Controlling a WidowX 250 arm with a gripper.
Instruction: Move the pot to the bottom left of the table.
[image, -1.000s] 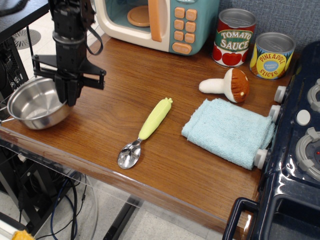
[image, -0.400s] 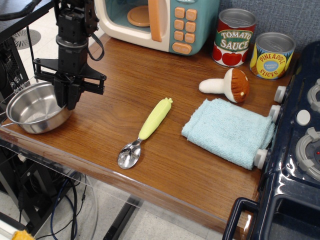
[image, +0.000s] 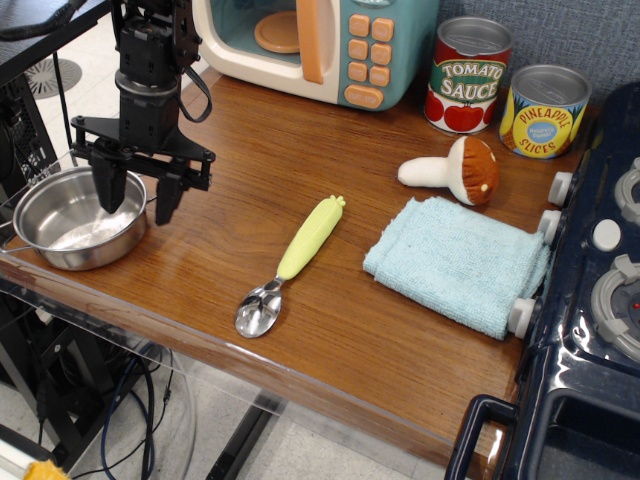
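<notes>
The shiny steel pot (image: 72, 222) sits flat at the left front corner of the brown wooden table (image: 330, 340), close to its edge. My black gripper (image: 138, 200) hangs over the pot's right rim and is open. One finger (image: 108, 190) is inside the pot, the other finger (image: 166, 198) is outside it over the wood. The rim lies between them and neither finger presses on it.
A spoon with a yellow corn handle (image: 292, 262) lies mid-table. A light blue cloth (image: 458, 262) and a toy mushroom (image: 458, 170) are to the right. Two cans (image: 468, 75) and a toy microwave (image: 320, 40) stand at the back. A dark blue toy stove (image: 590, 300) fills the right edge.
The gripper was shut on the pot's right rim and holding it tilted. Now the fingers have spread apart, the pot rests flat on the table, and the gripper has risen slightly.
</notes>
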